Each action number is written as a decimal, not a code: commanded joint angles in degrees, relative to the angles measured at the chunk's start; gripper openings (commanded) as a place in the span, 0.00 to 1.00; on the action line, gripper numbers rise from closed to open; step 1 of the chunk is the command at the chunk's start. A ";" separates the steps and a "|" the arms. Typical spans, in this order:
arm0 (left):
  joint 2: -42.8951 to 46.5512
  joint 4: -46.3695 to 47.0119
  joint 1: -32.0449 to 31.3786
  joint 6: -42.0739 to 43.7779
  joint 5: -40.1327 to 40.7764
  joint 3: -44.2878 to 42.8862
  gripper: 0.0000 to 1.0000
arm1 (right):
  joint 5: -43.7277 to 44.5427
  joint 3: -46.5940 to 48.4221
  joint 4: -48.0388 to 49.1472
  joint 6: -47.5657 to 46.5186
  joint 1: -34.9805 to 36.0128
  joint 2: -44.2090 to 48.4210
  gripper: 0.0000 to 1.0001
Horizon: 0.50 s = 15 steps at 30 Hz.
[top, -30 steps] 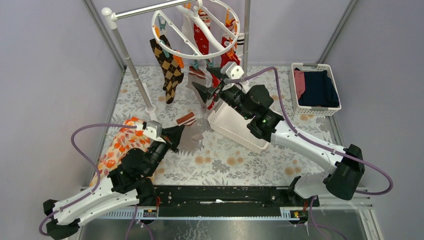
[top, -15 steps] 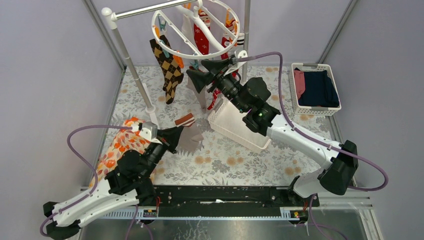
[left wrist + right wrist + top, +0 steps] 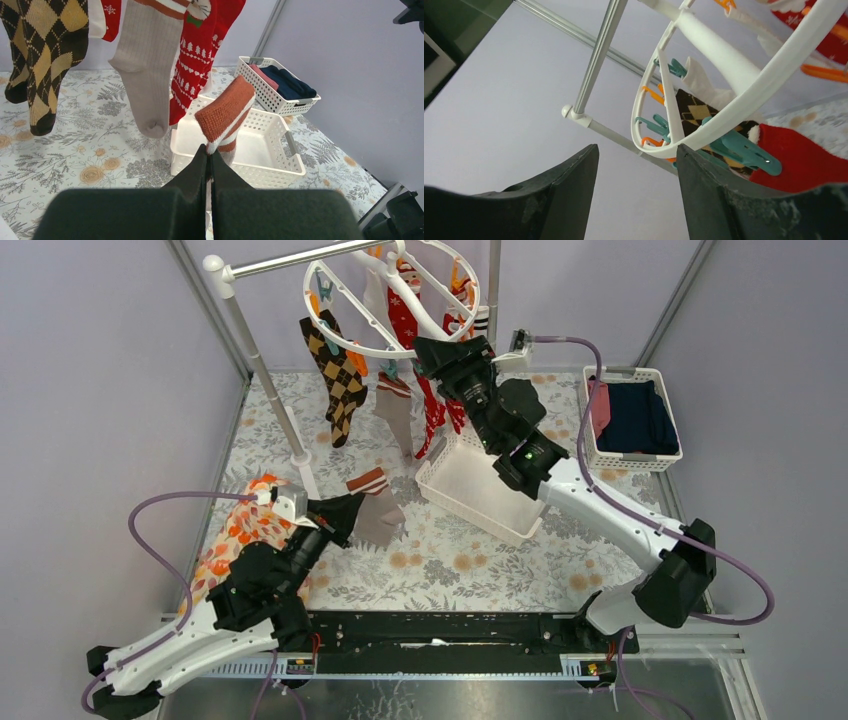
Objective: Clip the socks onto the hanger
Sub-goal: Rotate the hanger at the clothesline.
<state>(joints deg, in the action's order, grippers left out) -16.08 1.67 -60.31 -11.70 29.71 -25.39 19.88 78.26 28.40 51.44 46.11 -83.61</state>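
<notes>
The right tool [image 3: 638, 150] is being lifted higher than before, up to the hanger's [image 3: 774, 75] rim, its jaws being held apart, empty. The striped-cuff sock [image 3: 226, 111] is being pinched in the left tool [image 3: 207, 155] over the surface [image 3: 450, 560].

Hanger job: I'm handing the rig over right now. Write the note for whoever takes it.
Left gripper: shut on the striped-cuff sock, well above the table.
Right gripper: open, empty, up beside the hanger, near a teal clip.
Done: argyle sock, taupe sock and red Christmas socks hang clipped.
Left: clip the striped-cuff sock to the hanger.
</notes>
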 commanded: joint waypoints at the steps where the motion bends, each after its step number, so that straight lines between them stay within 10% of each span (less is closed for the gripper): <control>1: -0.02 -0.44 0.42 -0.77 0.39 -1.61 0.00 | -2.94 3.62 -1.32 14.79 -0.23 -2.99 0.65; 15: 0.38 -0.20 0.37 -1.39 0.45 -1.46 0.00 | -2.44 4.95 -1.61 23.92 -0.25 -7.32 0.62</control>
<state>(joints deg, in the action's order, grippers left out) -15.77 1.19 -60.31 -12.53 29.71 -25.39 15.57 80.86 23.79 72.31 45.80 -91.13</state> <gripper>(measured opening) 0.007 0.637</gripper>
